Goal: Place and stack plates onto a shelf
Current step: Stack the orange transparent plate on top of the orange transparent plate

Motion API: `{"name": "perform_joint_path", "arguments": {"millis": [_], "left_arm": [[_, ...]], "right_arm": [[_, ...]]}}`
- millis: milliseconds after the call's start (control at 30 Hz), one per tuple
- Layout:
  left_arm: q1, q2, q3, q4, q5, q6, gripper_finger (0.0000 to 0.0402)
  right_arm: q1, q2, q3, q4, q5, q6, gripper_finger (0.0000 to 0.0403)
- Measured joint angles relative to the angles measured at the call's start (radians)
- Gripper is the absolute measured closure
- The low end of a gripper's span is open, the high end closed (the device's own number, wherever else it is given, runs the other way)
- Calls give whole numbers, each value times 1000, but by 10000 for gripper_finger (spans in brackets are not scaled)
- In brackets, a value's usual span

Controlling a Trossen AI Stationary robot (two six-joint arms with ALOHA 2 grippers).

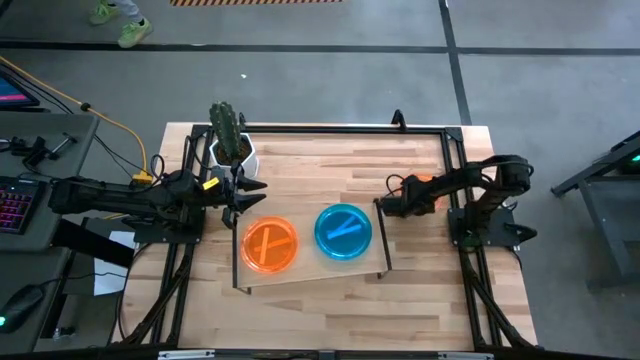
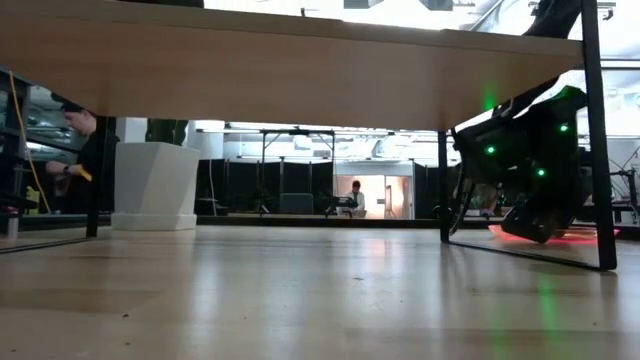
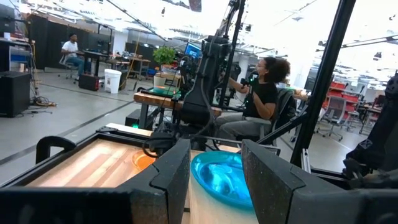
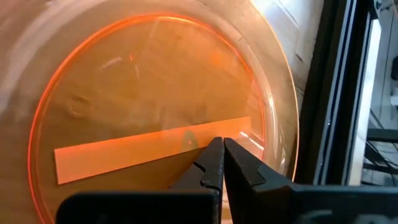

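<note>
On the shelf (image 1: 305, 272) an orange plate (image 1: 270, 245) and a teal plate (image 1: 343, 232) lie flat, side by side. A second orange plate (image 1: 425, 181) lies on the table just right of the shelf's right rail, mostly hidden under my right arm. It fills the right wrist view (image 4: 143, 93). My right gripper (image 1: 388, 207) is shut, and its tips (image 4: 222, 149) stand over this plate's floor. My left gripper (image 1: 250, 195) is open and hovers at the shelf's far left corner, beside the cactus pot. The teal plate (image 3: 221, 177) shows between its fingers, farther off. My right gripper points its shut fingertips (image 4: 214, 155) slanting down toward the table's right, into the orange plate on the table. They are over its floor (image 4: 186, 140), close to the rim on the rail's side. Whether the tips touch the floor I cannot tell. The plate lies flat on the table.
The white cactus pot (image 1: 232, 152) stands at the table's far left, close behind my left gripper. The shelf's black rails (image 1: 381, 235) stand at its short ends, the right one next to my right gripper. Bare tabletop lies along the far edge. People sit in the room beyond.
</note>
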Motion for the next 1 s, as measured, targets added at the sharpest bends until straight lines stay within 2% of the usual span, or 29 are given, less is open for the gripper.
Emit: {"name": "perform_joint_path", "arguments": {"millis": [367, 733, 867, 1000], "left_arm": [[0, 0, 0, -1, 0, 0, 266], [0, 0, 0, -1, 0, 0, 266], [0, 0, 0, -1, 0, 1, 266], [0, 0, 0, -1, -4, 15, 266]], "right_arm": [[-198, 0, 2, 25, 4, -165, 403], [-353, 7, 76, 223, 47, -362, 403], [-385, 4, 110, 339, -5, -415, 403], [-401, 4, 149, 467, -127, -474, 403]]}}
